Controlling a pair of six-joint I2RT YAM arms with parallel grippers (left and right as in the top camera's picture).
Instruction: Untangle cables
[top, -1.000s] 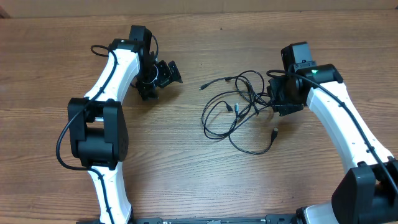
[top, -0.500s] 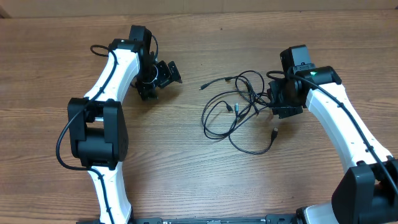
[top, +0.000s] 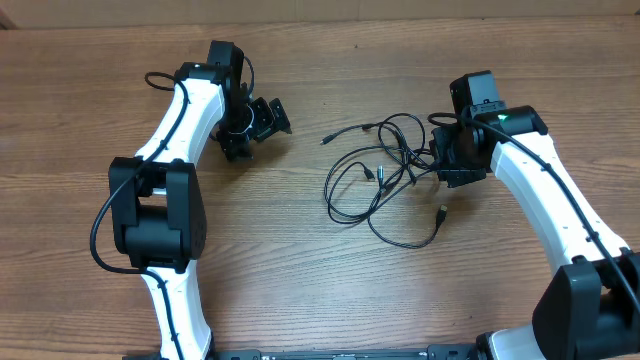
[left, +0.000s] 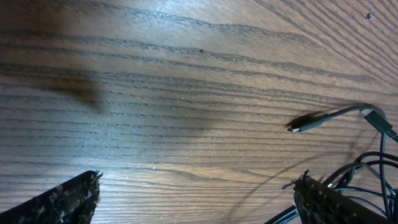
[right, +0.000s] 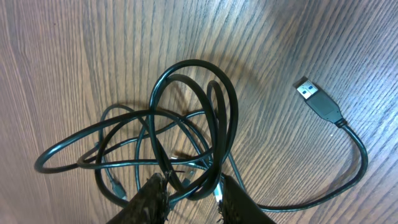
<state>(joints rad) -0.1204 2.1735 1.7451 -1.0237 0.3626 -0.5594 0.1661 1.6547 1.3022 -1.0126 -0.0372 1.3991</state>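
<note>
The cables (top: 385, 175) are thin black cords lying in a loose tangle of overlapping loops at the table's middle right, with plug ends sticking out at the upper left (top: 325, 140) and lower right (top: 443, 211). My right gripper (top: 438, 162) is at the tangle's right edge. In the right wrist view its fingers (right: 189, 190) are part open around several looped strands (right: 186, 112), and a USB plug (right: 317, 99) lies free to the right. My left gripper (top: 262, 128) is open and empty, left of the tangle. The left wrist view (left: 199, 199) shows one plug tip (left: 305, 124) ahead of it.
The wooden table (top: 300, 270) carries nothing else. Both white arms reach in from the near edge, the left one (top: 190, 100) over the left side, the right one (top: 540, 190) over the right side.
The right arm has shifted very slightly. The cables and the left arm have not visibly moved.
</note>
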